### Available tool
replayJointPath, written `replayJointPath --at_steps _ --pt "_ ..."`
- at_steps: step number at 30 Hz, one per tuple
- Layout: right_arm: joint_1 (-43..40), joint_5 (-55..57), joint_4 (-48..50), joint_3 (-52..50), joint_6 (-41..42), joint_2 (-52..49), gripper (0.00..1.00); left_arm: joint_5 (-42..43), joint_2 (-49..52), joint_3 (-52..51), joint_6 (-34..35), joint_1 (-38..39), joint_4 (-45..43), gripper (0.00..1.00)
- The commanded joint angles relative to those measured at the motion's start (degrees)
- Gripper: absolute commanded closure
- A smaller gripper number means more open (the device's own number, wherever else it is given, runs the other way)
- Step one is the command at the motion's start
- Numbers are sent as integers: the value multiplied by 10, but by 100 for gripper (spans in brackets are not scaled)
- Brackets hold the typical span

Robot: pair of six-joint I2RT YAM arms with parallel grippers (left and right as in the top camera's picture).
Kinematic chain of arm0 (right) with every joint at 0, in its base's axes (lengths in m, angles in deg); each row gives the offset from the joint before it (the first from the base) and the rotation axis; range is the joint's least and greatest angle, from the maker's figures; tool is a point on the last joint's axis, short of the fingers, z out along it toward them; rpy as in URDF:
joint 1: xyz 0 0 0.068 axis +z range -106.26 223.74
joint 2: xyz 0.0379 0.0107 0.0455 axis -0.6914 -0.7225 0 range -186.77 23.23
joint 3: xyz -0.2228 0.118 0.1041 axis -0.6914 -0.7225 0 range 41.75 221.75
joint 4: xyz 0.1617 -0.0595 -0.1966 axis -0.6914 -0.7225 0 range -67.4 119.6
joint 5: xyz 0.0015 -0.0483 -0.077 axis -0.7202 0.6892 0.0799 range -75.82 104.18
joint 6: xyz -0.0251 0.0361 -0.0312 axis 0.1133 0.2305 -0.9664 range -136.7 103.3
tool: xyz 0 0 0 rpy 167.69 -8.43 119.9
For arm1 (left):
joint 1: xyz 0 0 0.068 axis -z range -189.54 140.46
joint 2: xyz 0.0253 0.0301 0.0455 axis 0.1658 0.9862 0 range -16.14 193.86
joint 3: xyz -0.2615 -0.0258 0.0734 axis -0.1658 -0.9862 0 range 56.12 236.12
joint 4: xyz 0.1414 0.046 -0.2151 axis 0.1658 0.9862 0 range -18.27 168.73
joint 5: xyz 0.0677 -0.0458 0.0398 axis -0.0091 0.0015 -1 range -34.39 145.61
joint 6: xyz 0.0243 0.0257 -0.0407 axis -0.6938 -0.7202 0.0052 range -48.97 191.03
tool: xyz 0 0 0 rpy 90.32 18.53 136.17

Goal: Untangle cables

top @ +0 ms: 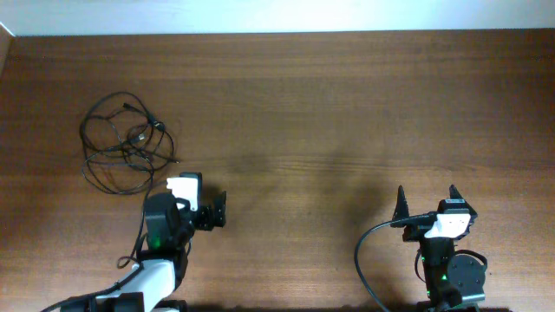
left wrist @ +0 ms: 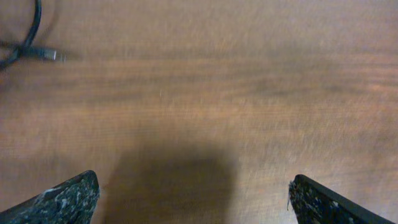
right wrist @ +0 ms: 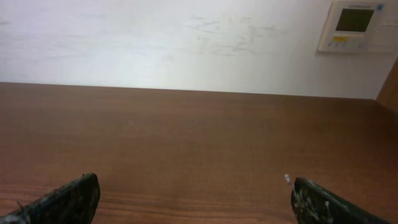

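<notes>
The cables (top: 126, 143) lie in a loose tangle of thin black loops on the far left of the wooden table (top: 312, 104). My left gripper (top: 198, 201) hangs just right of and nearer than the tangle, pointing down at bare wood. In the left wrist view the gripper (left wrist: 193, 182) is open with nothing between its fingers. Only one cable end with a small plug (left wrist: 48, 55) shows there, at the top left. My right gripper (top: 427, 198) stands open over the near right of the table, far from the cables. In its wrist view the gripper (right wrist: 194, 182) is empty.
A thick black cable (top: 362, 260) curves from the right arm's wrist. The table's far edge meets a white wall (right wrist: 186, 43), which carries a small control panel (right wrist: 354, 25) at the right.
</notes>
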State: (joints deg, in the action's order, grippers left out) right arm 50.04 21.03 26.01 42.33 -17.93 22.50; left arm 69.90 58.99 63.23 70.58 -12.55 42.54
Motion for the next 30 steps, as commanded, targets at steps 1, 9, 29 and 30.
replayJointPath --at_steps 1,9,29,30 --pt "-4 12 -5 -3 7 5 2 -24 -21 -41 -4 0 -7 1" --pt "-4 12 -5 -3 7 5 2 -28 -93 -66 -4 0 61 1" --pt "-4 12 -5 -3 7 5 2 -93 -672 -66 -92 19 338 1" --pt "-4 12 -5 -3 7 5 2 -98 -693 -67 -94 19 339 1"
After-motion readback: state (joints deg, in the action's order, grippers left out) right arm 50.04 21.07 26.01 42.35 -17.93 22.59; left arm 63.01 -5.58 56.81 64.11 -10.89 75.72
